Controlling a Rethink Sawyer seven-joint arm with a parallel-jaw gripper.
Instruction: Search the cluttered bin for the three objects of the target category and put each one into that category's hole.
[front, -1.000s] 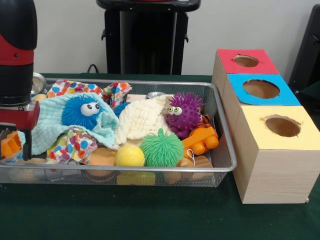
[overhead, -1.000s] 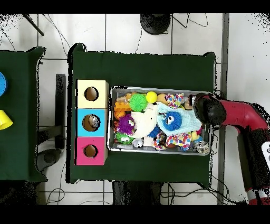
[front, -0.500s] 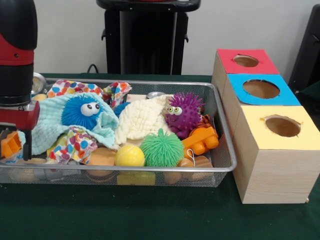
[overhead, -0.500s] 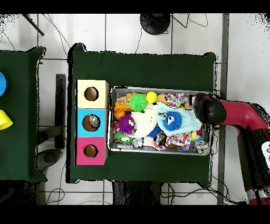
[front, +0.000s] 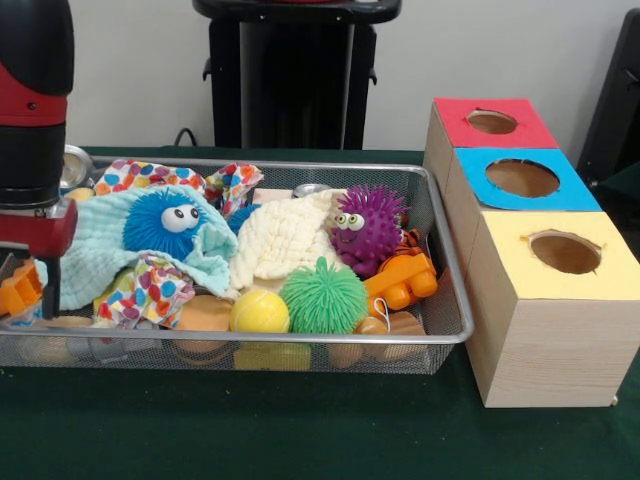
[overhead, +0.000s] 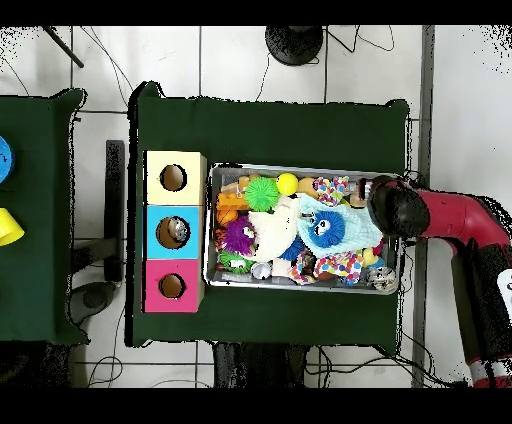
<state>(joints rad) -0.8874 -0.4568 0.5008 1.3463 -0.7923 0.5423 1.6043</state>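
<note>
Gripper (front: 25, 285) is seen low at the left edge of the frame, over the wire bin (front: 455, 300); whether it is wide or narrow cannot be told, as an orange toy (front: 20, 287) hides it. For a good search, the soft teal cloth (front: 95, 250) should be lifted aside first. Toward the right, rubbery spiky balls, green (front: 322, 296) and purple (front: 368, 226), are found, then three wooden boxes with round holes (front: 565, 250).
</note>
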